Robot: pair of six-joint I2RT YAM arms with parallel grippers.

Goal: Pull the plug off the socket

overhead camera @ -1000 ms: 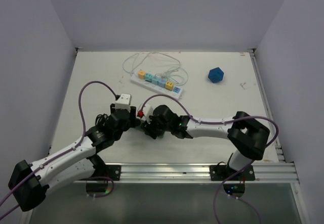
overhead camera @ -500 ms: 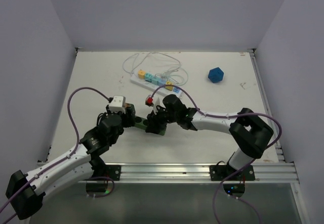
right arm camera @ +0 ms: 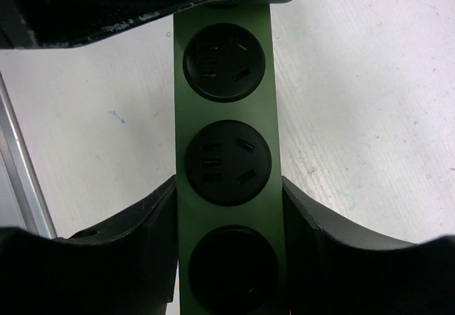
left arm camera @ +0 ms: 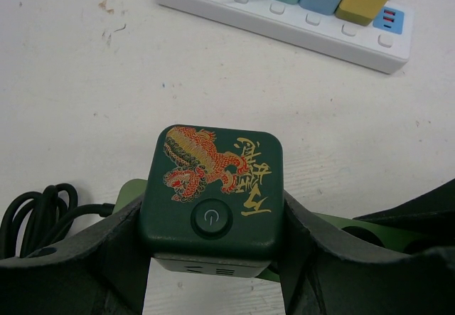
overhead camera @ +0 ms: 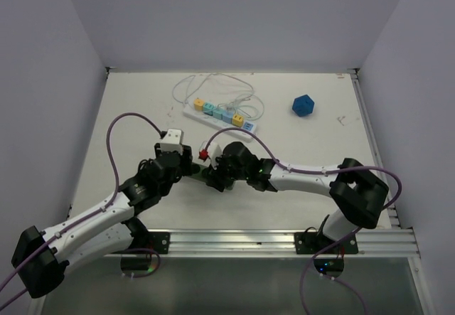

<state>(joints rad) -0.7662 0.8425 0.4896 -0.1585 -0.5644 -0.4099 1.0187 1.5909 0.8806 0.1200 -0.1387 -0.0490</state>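
The left claw [left arm camera: 213, 254] is clamped on the plug [left arm camera: 211, 190], a dark green cube with a red and gold dragon and a round power button on its top face. One dark finger [left arm camera: 85, 258] presses on each side of the cube. The plug sits on top of a lighter green socket strip [right arm camera: 226, 116], which shows beneath it on both sides. I cannot tell whether its pins are seated in the strip. A bundle of black cord [left arm camera: 32, 212] lies just left of the plug in the left wrist view.

The right claw [right arm camera: 227, 240] is closed on the same socket strip and pinches its long sides between its two fingers [right arm camera: 135, 237]. Three round sockets run along the strip in the right wrist view, and the two clearly seen ones have nothing in them.

From above, both claws meet at the near middle of the white table [overhead camera: 320, 155], the left arm reaching in from the near left and the right arm from the near right.

Farther back lies a white power strip [left arm camera: 284, 27] with yellow, teal and blue cubes plugged in along it. Loops of thin white cable [overhead camera: 213, 86] lie behind it. A blue many-sided block [overhead camera: 303, 105] sits well apart at the far right.
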